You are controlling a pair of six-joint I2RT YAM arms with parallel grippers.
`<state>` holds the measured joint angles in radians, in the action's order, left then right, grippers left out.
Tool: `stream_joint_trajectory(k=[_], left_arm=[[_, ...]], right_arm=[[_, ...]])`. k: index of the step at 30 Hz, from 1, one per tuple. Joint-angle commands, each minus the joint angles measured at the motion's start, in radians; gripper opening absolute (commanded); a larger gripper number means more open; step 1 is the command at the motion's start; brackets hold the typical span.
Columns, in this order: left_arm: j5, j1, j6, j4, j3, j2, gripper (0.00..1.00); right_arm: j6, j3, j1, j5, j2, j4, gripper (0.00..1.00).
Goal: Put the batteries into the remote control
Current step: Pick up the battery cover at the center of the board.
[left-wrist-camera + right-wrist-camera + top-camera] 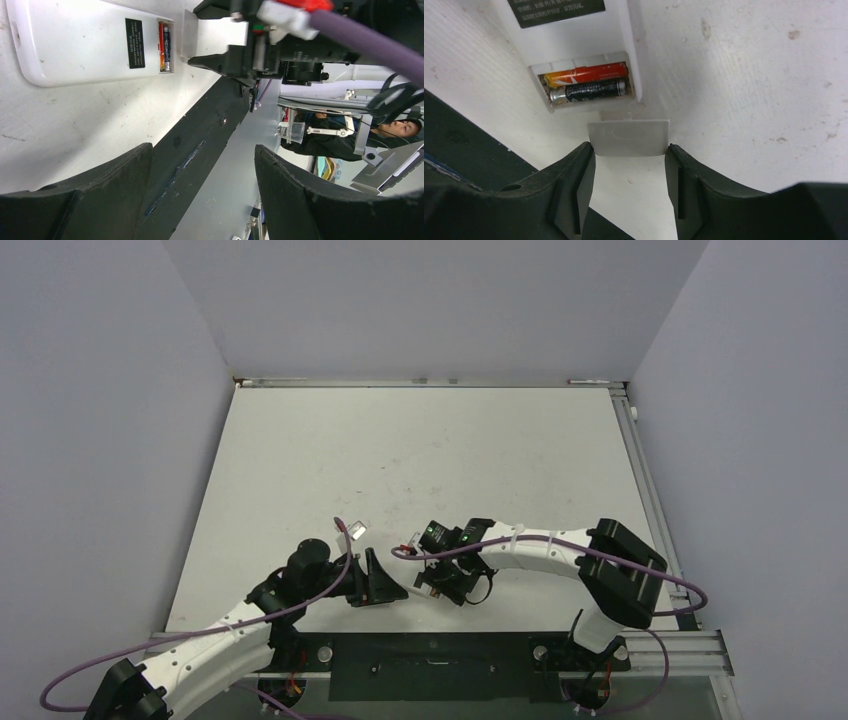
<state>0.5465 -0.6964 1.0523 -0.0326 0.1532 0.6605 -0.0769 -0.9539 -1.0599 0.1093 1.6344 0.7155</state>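
The white remote control (pixel 574 37) lies back up on the table with its compartment open. Two batteries sit side by side in it, an orange one (pixel 586 74) and a black one (pixel 591 91). My right gripper (pixel 629 150) is just below the compartment. Its fingertips press both side edges of the loose white battery cover (pixel 629 136). The left wrist view shows the remote control (pixel 85 45), the batteries (pixel 164 46) and the cover (pixel 189 32) from the side. My left gripper (pixel 202 150) hangs open and holds nothing, a short way from the remote.
The dark strip at the table's near edge (pixel 200 135) runs right beside the remote. In the top view the two grippers, left (pixel 385 580) and right (pixel 432 585), face each other close together near that edge. Purple cables (pixel 520 545) trail over the arms.
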Motion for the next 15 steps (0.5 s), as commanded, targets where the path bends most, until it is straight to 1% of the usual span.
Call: stream_joint_trajectory(k=[1,6,9,15], left_arm=[[-0.003,0.006,0.020,-0.015,0.029,-0.015,0.71],[0.007,0.006,0.043,-0.029,0.054,-0.010,0.71],[0.027,0.006,0.072,-0.066,0.059,0.000,0.71],[0.066,0.006,0.136,-0.157,0.060,0.028,0.71]], right_arm=[[-0.040,-0.059,-0.013,-0.047,-0.132,0.037,0.23],[-0.063,-0.077,-0.072,-0.056,-0.223,0.063,0.21],[-0.069,-0.089,-0.123,-0.061,-0.258,0.064,0.21],[-0.068,-0.117,-0.222,-0.070,-0.273,0.051,0.21]])
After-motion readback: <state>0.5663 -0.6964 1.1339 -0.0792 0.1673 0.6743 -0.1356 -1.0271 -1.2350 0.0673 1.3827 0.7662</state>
